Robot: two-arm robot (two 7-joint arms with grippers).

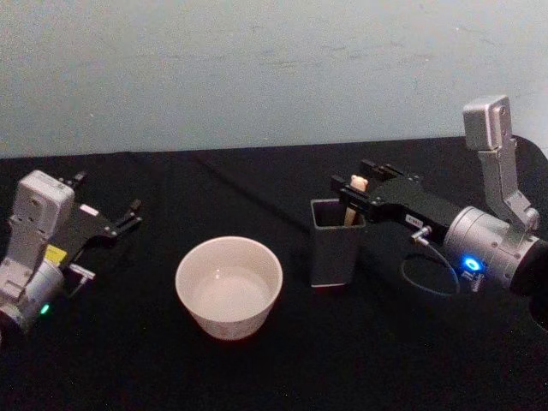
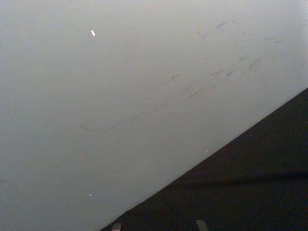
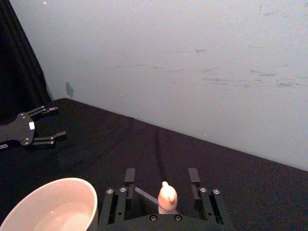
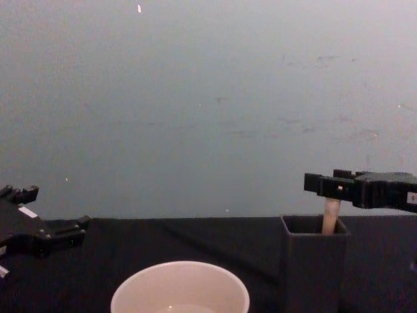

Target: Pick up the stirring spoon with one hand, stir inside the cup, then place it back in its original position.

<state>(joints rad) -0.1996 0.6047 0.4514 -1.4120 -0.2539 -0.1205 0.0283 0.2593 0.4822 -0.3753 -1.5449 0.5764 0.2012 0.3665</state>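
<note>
Reaching over the dark grey holder (image 1: pixel 336 241), the right gripper (image 1: pixel 353 191) brackets the stirring spoon's (image 1: pixel 354 203) bear-topped handle.

Its fingers (image 3: pixel 130 176) stand on either side of the handle with a gap showing in the right wrist view, not clamped on it; the spoon stands upright in the holder, handle tip above the rim. Just left of the holder on the black table (image 1: pixel 257 368) sits the cream cup (image 1: pixel 229 286). Well apart at the left edge, the left gripper (image 1: pixel 107 203) is parked, its 2 fingers spread wide.
</note>
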